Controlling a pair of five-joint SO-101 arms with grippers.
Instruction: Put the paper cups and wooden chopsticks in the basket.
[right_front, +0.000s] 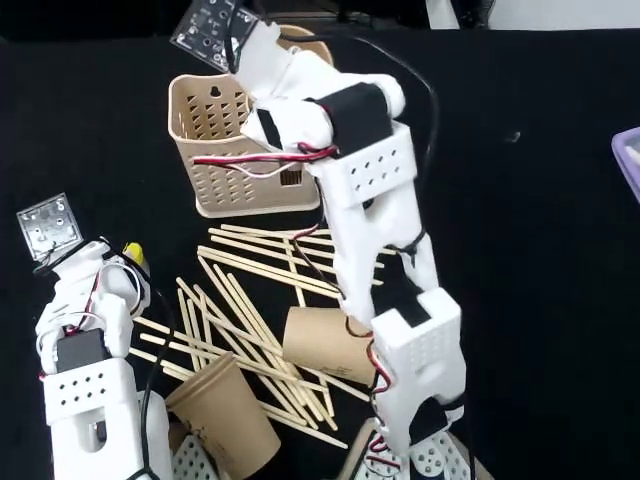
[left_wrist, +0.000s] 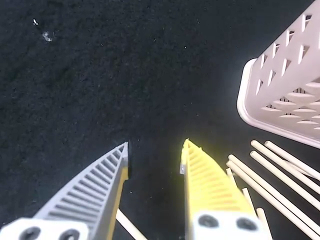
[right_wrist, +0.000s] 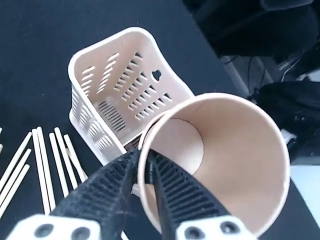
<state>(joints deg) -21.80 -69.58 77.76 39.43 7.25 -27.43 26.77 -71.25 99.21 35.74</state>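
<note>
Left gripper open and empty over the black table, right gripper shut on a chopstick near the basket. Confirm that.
One thing is wrong: the right gripper is shut on a paper cup by its rim, not a chopstick, as the right wrist view shows. The left gripper is indeed open and empty over the black table, the basket nearby.
</note>
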